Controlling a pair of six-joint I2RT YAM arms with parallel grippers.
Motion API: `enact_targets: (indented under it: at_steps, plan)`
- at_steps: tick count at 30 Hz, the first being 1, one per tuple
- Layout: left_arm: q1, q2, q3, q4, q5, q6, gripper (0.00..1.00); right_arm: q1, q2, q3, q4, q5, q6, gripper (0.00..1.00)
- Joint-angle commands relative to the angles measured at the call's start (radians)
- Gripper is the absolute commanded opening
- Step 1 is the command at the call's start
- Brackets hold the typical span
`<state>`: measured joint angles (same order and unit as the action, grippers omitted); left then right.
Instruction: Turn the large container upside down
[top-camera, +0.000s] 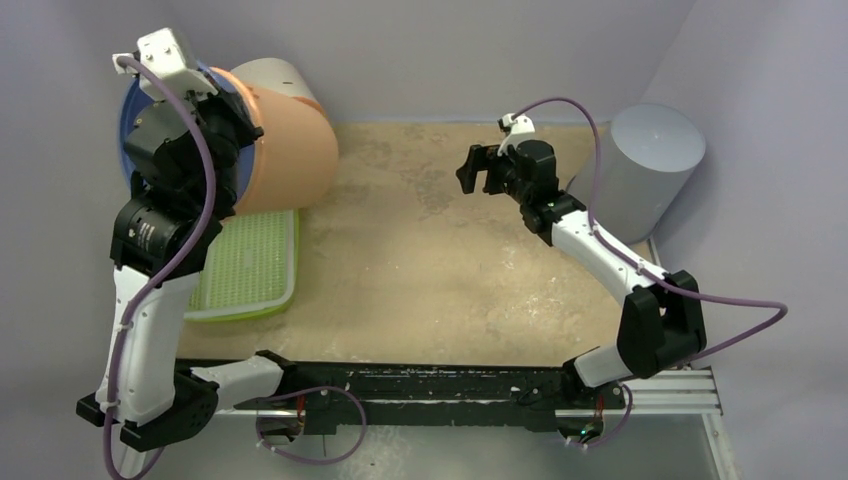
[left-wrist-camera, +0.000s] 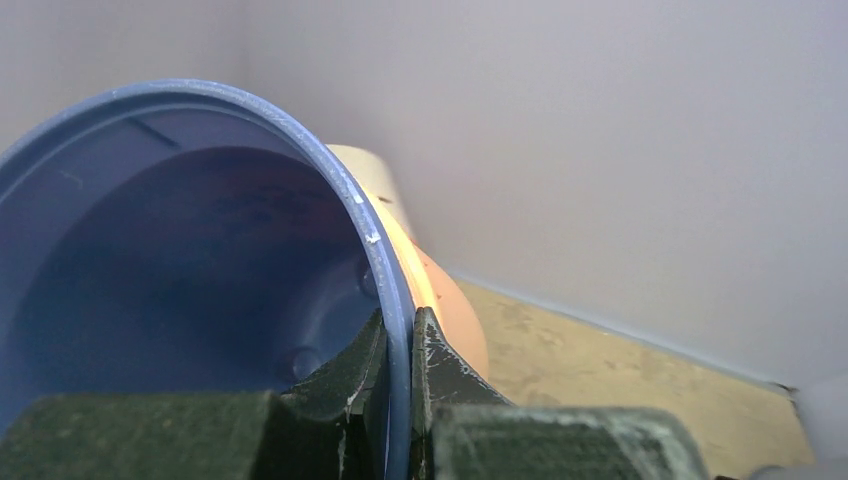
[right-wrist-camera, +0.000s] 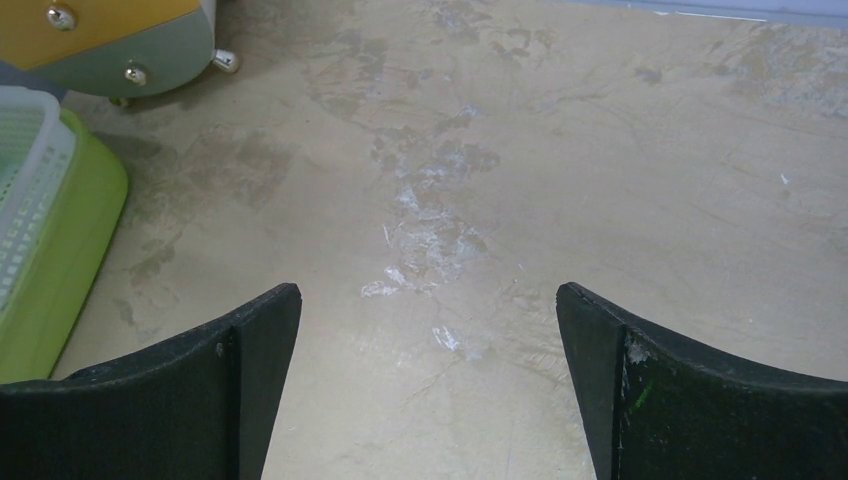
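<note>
At the far-left corner of the counter the large container is tipped sideways, left jaws clamped on its rim, right jaws apart and empty, so about half flipped, I'd guess.

- No text, label, brand, number or sign can be read in any of the three views.
</note>
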<state>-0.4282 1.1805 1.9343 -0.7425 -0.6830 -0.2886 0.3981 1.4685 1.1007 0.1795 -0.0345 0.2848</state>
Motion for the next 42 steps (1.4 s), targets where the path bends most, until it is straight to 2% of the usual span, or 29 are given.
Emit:
enact_targets:
  at_steps: [1, 8, 15, 26, 32, 42]
  plan:
    - [-0.005, 0.005, -0.058, 0.267, 0.234, -0.053, 0.00, -0.001, -0.067, -0.012, 0.035, 0.040, 0.014, 1.00]
    - [-0.005, 0.001, -0.261, 0.462, 0.427, -0.160, 0.00, -0.001, -0.122, 0.017, 0.010, 0.064, -0.005, 1.00]
    - [-0.006, -0.017, -0.522, 0.671, 0.485, -0.249, 0.00, 0.000, -0.133, 0.040, -0.002, 0.047, -0.028, 1.00]
    - [-0.047, 0.020, -0.813, 0.982, 0.552, -0.368, 0.00, 0.018, -0.105, 0.087, -0.009, -0.001, -0.028, 1.00]
    - [-0.098, 0.086, -0.882, 1.073, 0.535, -0.381, 0.00, 0.084, -0.067, 0.145, -0.022, 0.009, -0.045, 1.00]
    - [-0.123, 0.152, -0.950, 1.094, 0.512, -0.367, 0.00, 0.178, 0.004, 0.228, -0.048, 0.019, -0.082, 1.00]
